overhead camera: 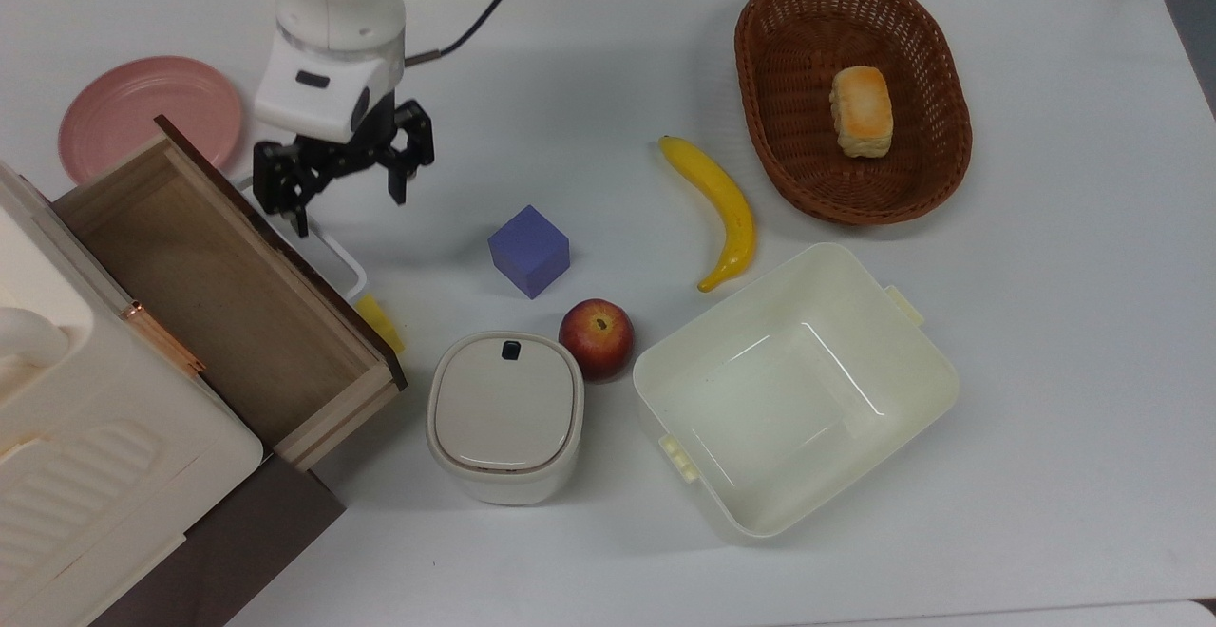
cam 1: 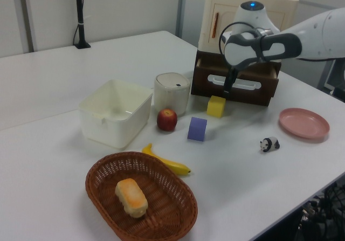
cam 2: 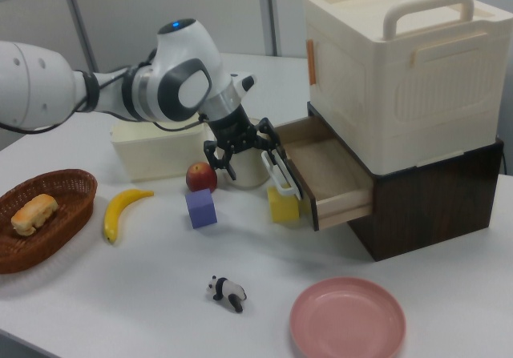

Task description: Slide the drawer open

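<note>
Starting nearest in the top view: bin (overhead camera: 504, 416) with lid on, tub (overhead camera: 796, 388) empty just to the top view's right of it, apple (overhead camera: 597, 338) between them, touching or nearly touching the bin. Drawer (overhead camera: 223, 290) at the top view's left, pulled well out of the dark cabinet (cam 2: 425, 194), inside bare wood, cream box (cam 2: 397, 62) stacked on top. White handle (overhead camera: 340, 264) on the drawer front; yellow block (overhead camera: 382, 323) on the table just below the front, near the handle. Purple cube (overhead camera: 529, 251) mid-table, banana (overhead camera: 719, 208) to the top view's right of it. Gripper (overhead camera: 344, 192) above the table just beside the handle's far end, fingers spread wide, pinching nothing, apart from the handle. In the right view the gripper (cam 2: 242, 151) hangs in front of the drawer (cam 2: 325, 175) opening. Farther back: pink plate (overhead camera: 142, 123) beyond the drawer corner, basket (overhead camera: 852, 95) with bread (overhead camera: 862, 111) inside. Toy panda (cam 1: 268, 143) on the table near the plate (cam 1: 303, 123) in the left view.
</note>
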Robot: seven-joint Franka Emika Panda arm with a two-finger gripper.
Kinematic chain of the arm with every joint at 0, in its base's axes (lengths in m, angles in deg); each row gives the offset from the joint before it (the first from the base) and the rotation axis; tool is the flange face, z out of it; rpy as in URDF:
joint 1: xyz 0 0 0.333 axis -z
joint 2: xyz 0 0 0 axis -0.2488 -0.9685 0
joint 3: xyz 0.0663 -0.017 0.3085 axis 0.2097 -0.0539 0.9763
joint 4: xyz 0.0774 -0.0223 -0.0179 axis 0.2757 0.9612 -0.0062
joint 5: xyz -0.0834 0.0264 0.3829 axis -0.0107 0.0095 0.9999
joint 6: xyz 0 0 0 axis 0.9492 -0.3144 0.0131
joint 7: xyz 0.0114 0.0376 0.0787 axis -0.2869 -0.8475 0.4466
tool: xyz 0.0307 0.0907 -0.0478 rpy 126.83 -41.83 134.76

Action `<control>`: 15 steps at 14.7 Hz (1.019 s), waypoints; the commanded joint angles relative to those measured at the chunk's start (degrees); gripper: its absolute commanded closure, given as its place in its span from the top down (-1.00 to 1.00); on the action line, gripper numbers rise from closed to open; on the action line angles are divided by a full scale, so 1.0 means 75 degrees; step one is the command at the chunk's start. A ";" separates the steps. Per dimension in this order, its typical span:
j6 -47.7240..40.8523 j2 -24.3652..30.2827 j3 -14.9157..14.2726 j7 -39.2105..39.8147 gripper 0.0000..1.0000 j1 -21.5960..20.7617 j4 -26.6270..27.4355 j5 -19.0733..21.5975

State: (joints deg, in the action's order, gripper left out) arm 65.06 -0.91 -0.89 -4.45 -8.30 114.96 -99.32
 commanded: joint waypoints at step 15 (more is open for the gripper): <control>-0.4122 0.1260 0.0103 -0.5782 1.00 -0.1283 -0.1023 0.1118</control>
State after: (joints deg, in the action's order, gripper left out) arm 41.16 6.94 1.27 -45.05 -16.68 110.25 -92.76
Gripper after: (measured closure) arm 0.000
